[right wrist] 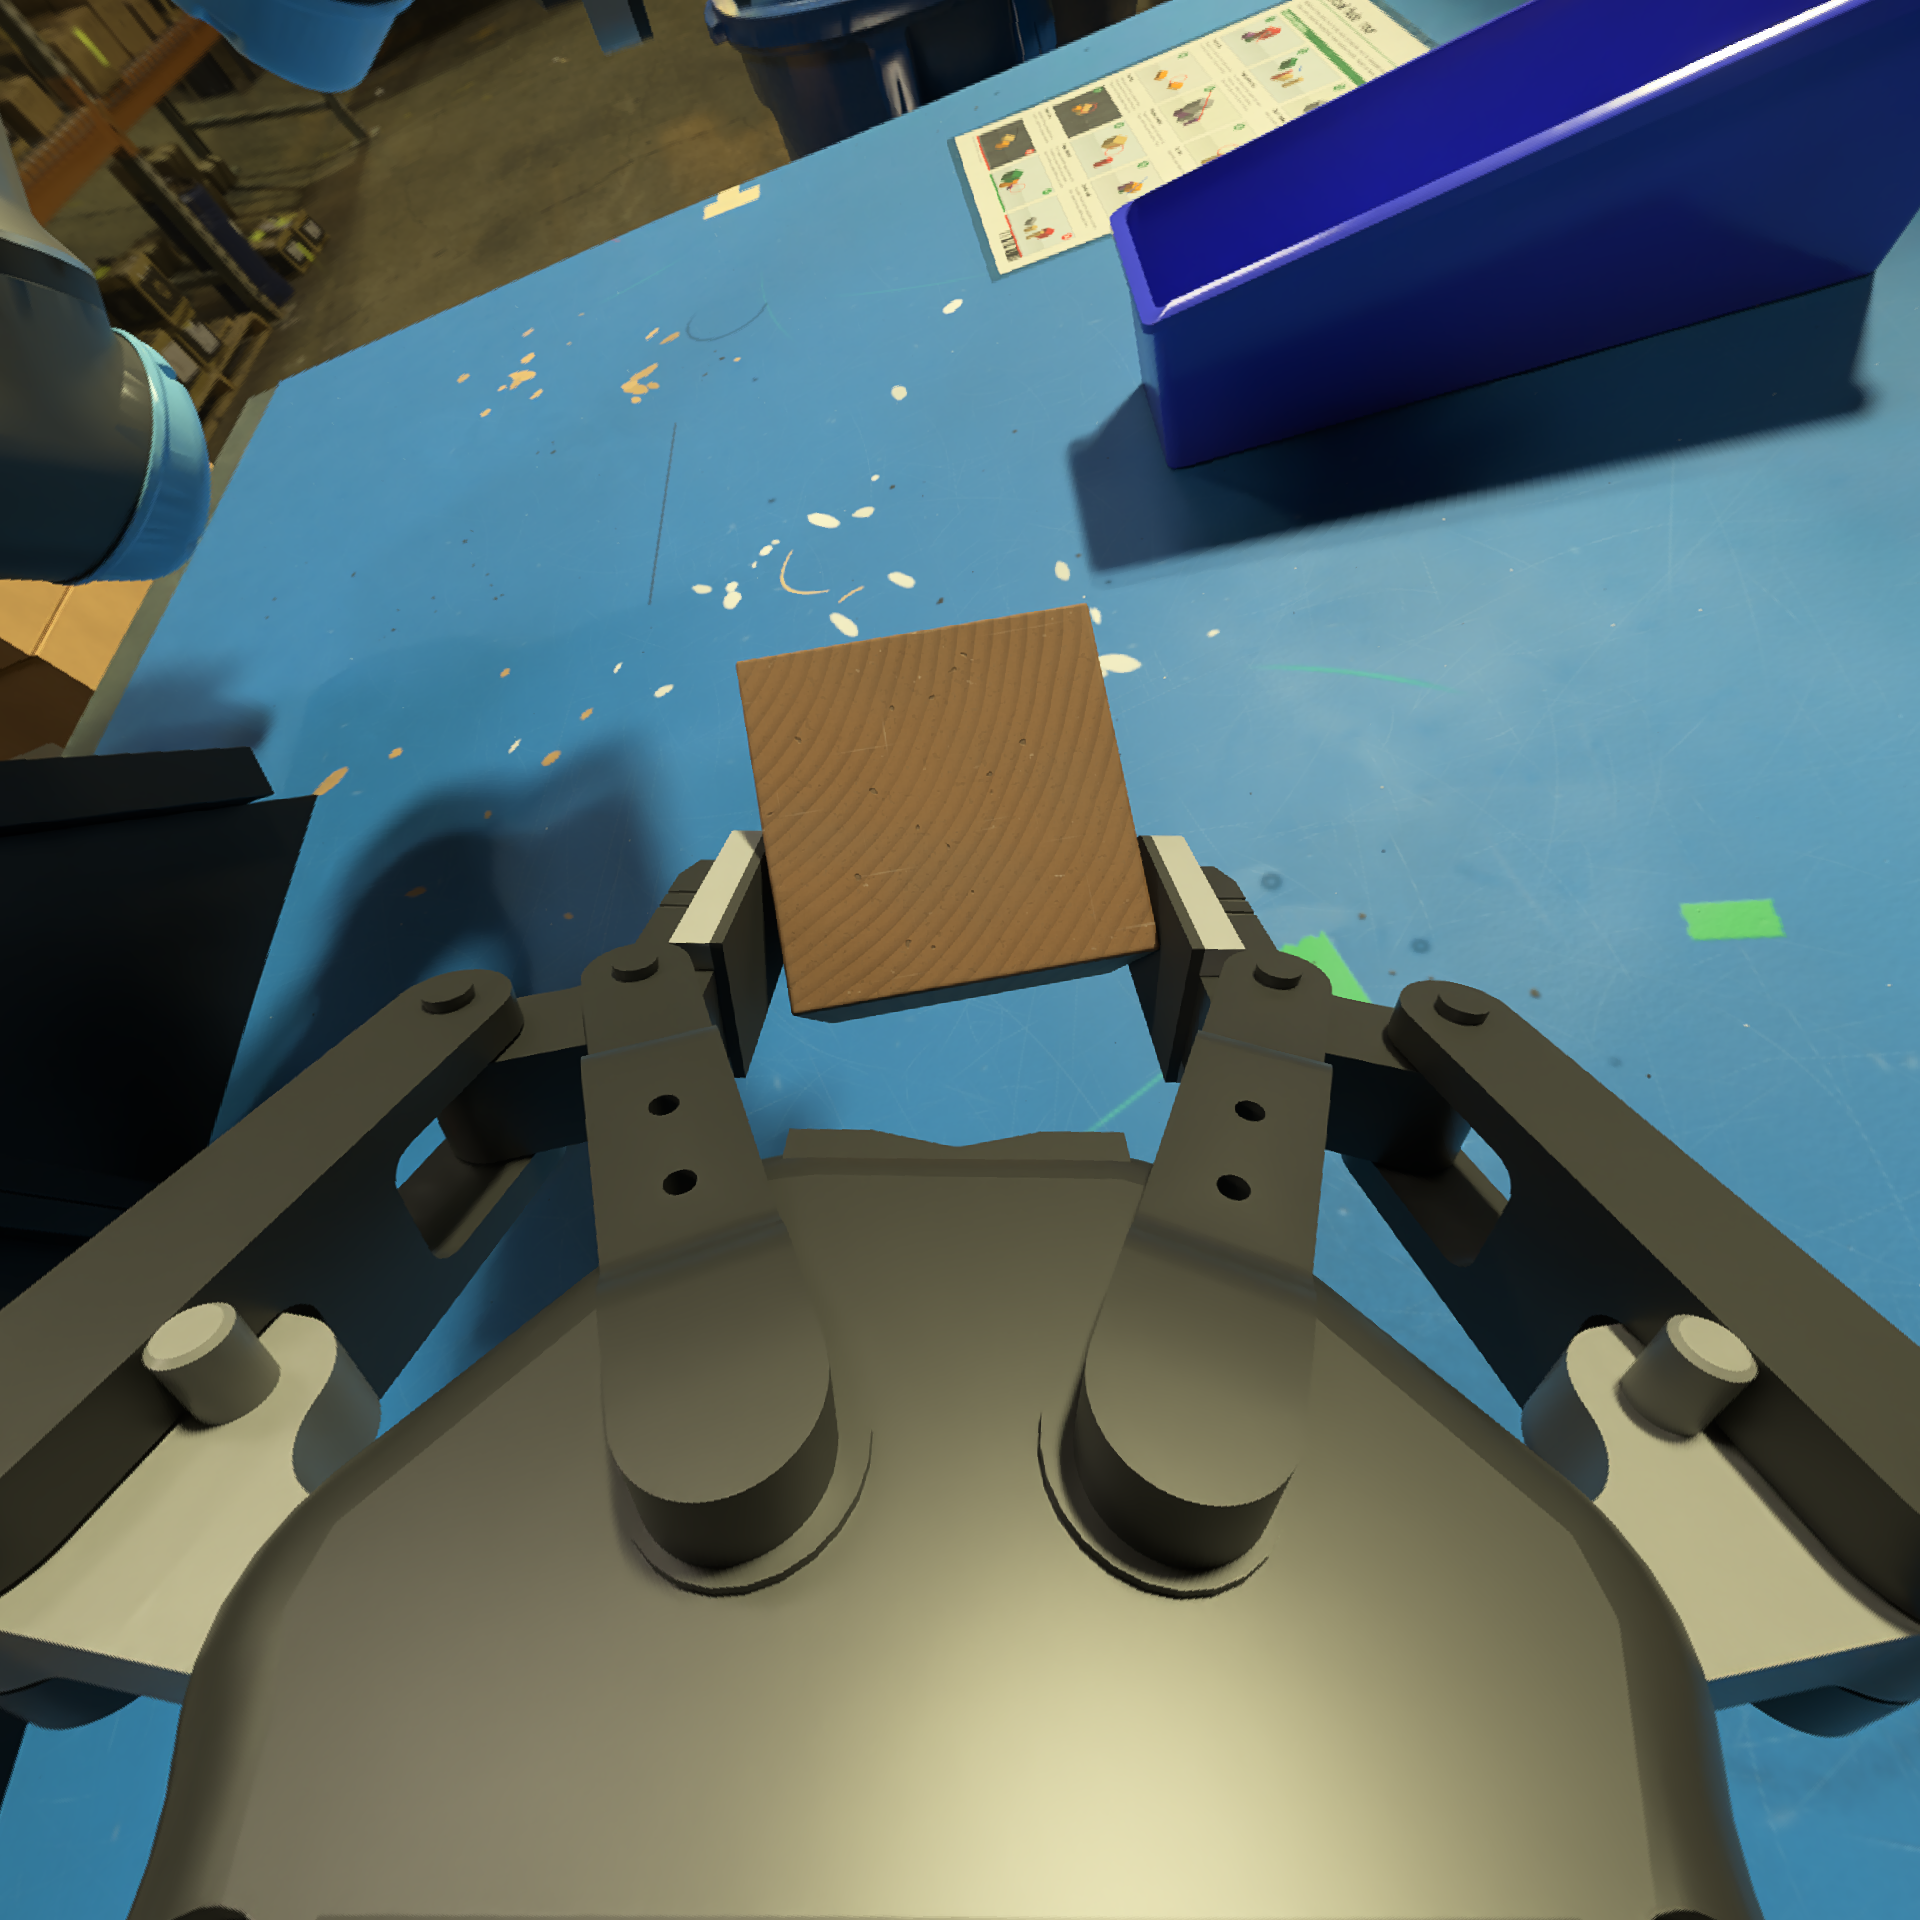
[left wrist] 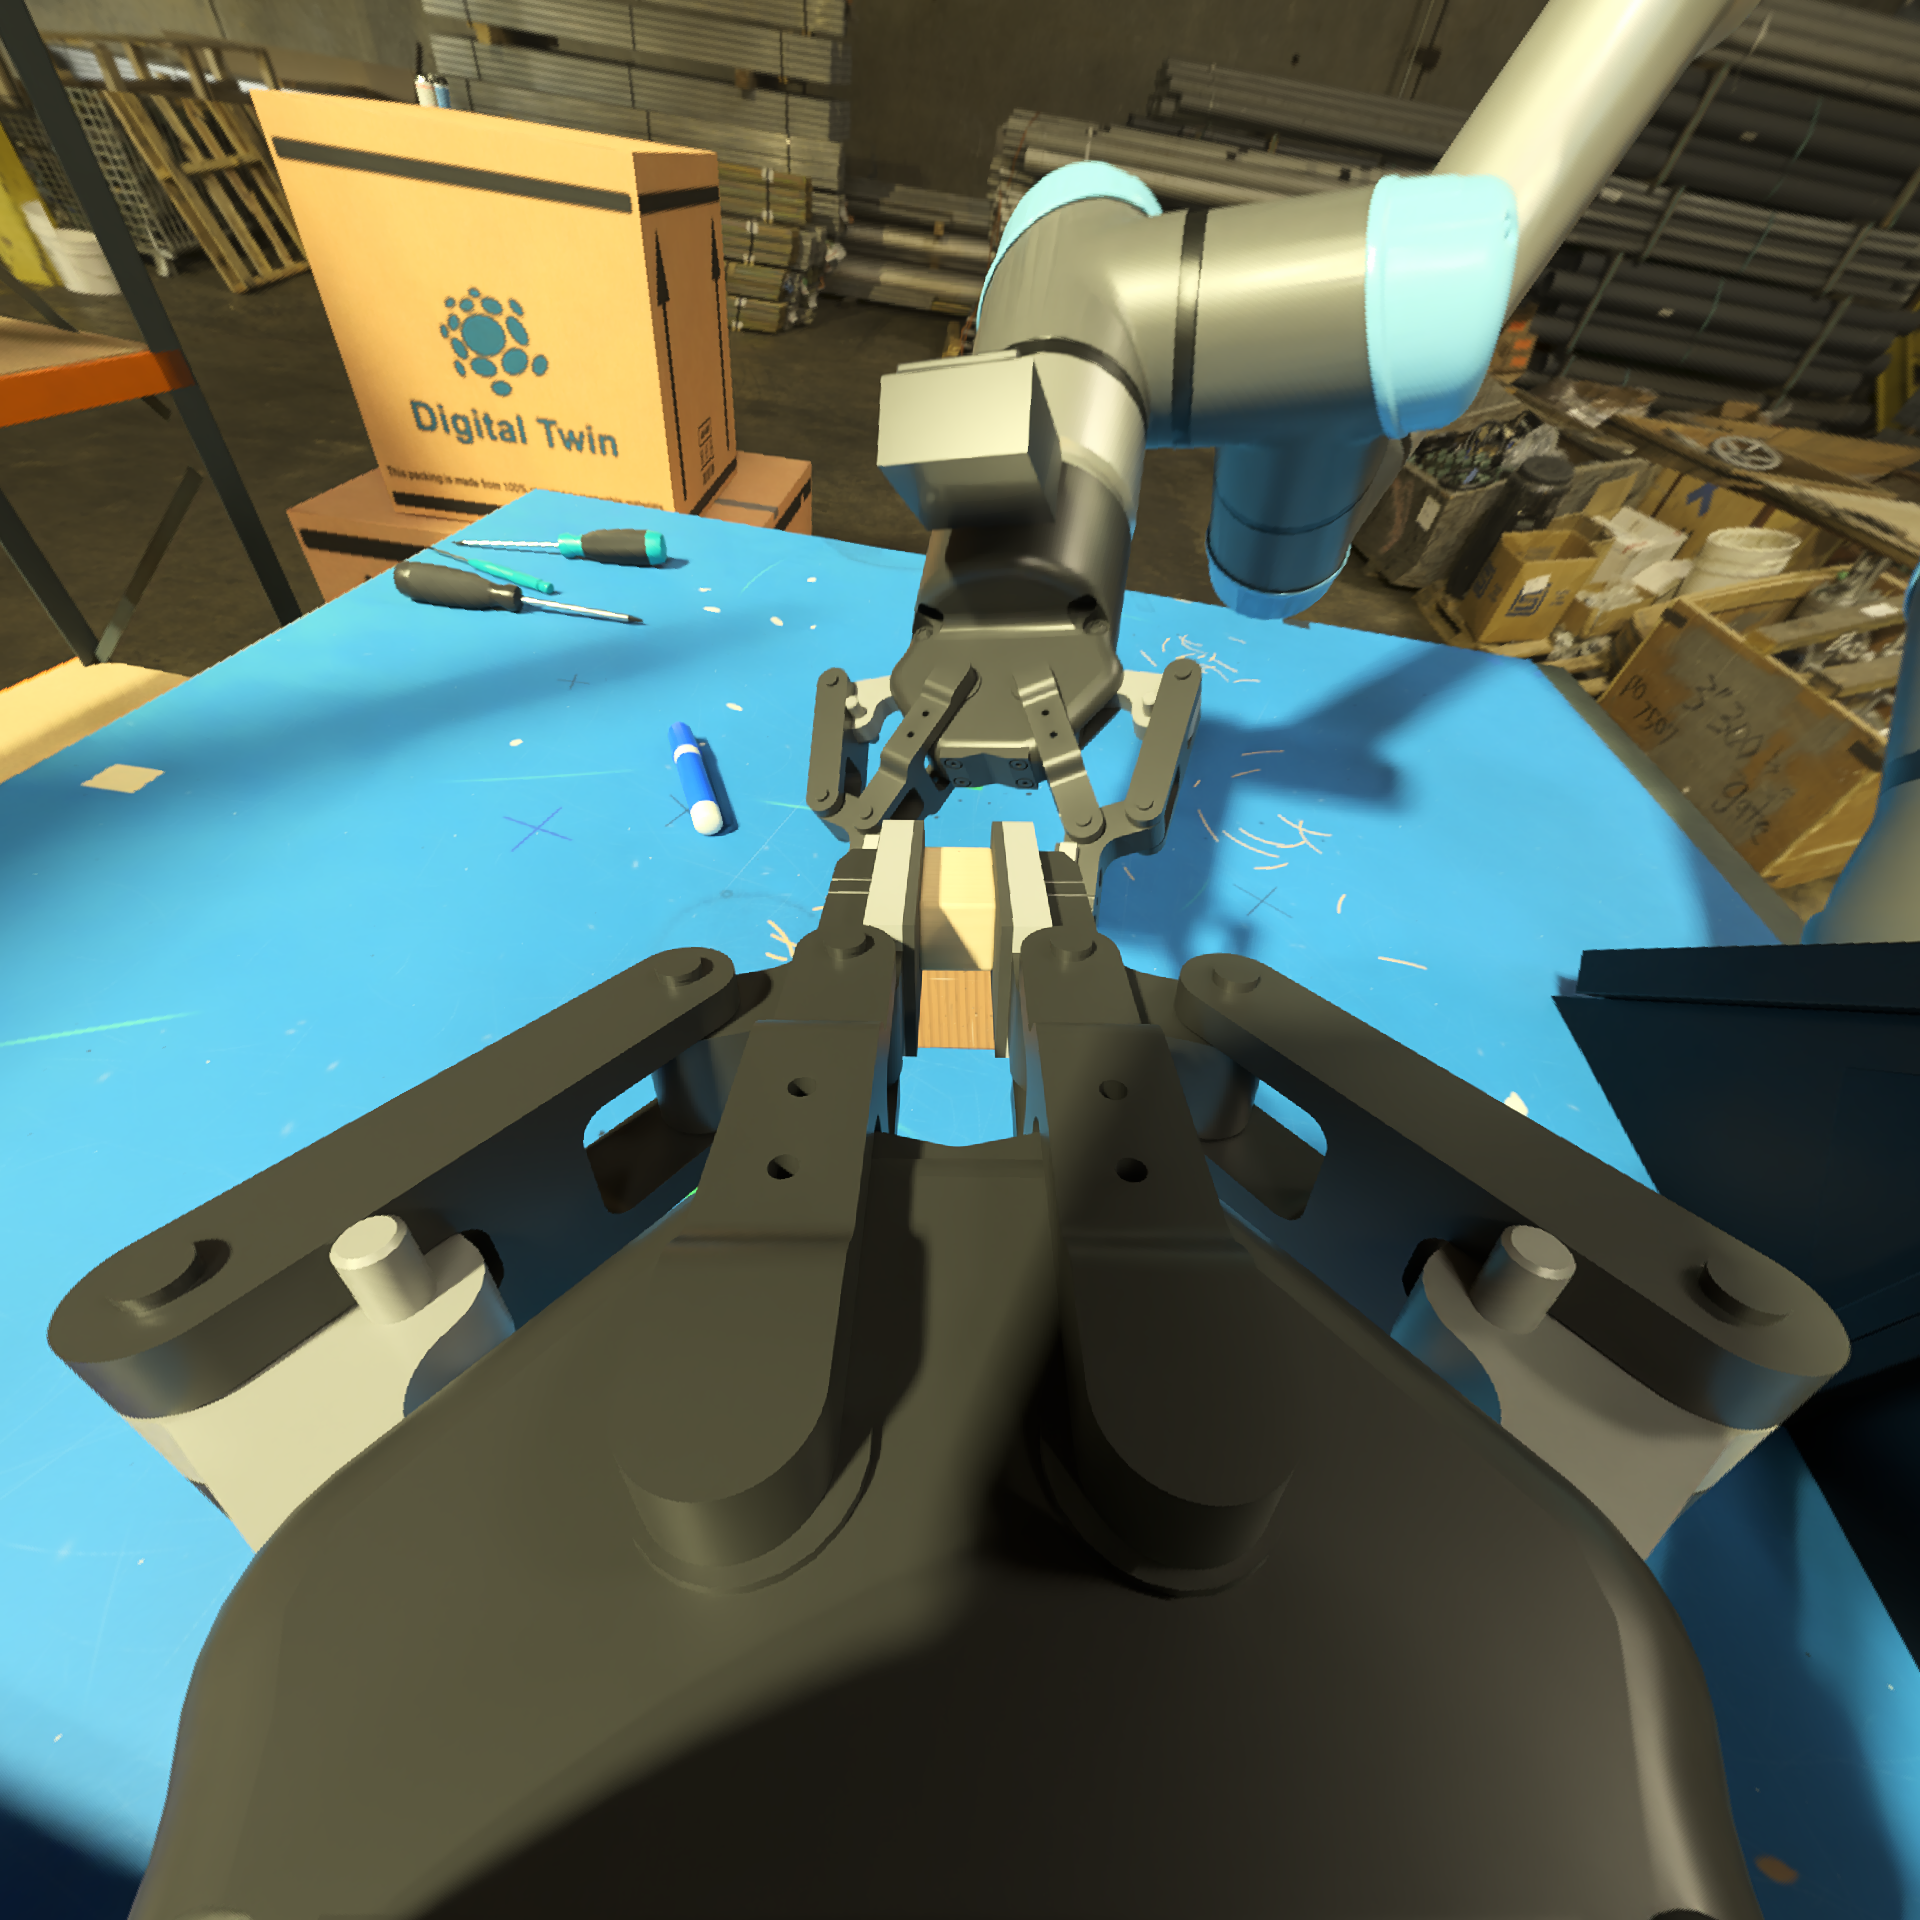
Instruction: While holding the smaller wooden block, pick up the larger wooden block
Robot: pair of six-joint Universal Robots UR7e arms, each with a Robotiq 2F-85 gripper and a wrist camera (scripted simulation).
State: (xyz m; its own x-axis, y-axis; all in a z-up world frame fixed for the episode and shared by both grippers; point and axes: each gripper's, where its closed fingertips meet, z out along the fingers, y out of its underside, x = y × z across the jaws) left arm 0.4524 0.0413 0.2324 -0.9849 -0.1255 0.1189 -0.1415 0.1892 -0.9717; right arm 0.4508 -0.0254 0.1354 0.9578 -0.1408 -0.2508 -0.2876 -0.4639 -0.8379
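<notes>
Between right end effector [right wrist: 956, 925] fingers, larger wooden block [right wrist: 940, 805].

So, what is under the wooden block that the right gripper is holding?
In the right wrist view, the wooden block sits between the right gripper's fingers. Around it shows the blue table with pale paint flecks. The patch directly beneath is covered, so contact or lift cannot be told.

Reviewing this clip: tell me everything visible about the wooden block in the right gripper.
The larger wooden block is a flat, rectangular slab, mid-brown with curved grain lines and small pits on its broad face. The right gripper clamps its two side edges near the near end, one pad on each. It tilts slightly, its far end pointing away over the blue table. Whether its underside clears the table cannot be told.
</notes>
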